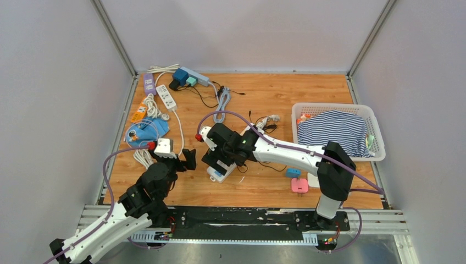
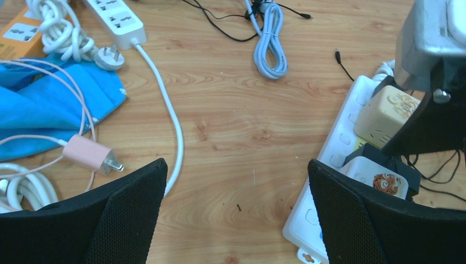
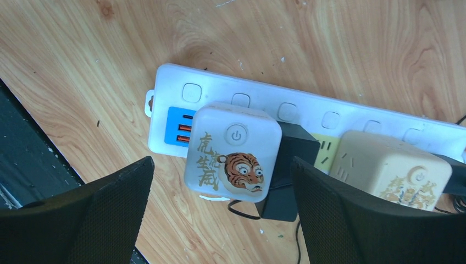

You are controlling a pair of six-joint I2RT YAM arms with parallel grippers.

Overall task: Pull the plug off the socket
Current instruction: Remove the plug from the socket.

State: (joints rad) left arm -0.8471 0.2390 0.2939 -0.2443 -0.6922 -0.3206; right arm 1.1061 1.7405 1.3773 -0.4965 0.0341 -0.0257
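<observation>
At the left of the wooden worktop (image 2: 236, 82) lie a crumpled blue cloth (image 2: 44, 104) and a small pink charger (image 2: 88, 154), with a white cord (image 2: 170, 126) curving past them. The left end effector (image 2: 236, 170) hovers over bare wood beside these, fingers spread wide and holding nothing, apart from the long white power strip (image 3: 329, 115) to its right. The task's thing, a white rounded cube plug (image 3: 231, 154) printed with a tiger face, sits seated in that strip near its blue USB end. The right end effector (image 3: 222, 162) hangs above it, open, one finger on each side and neither touching. A black adapter (image 3: 294, 146) is tucked against the plug's right face, and a beige cube adapter (image 3: 387, 165) stands just beyond. The likely trouble: nothing pins the strip, so an upward pull may lift the strip with the plug. The right finger could also catch the black adapter, or slip on the smooth rounded corners.
</observation>
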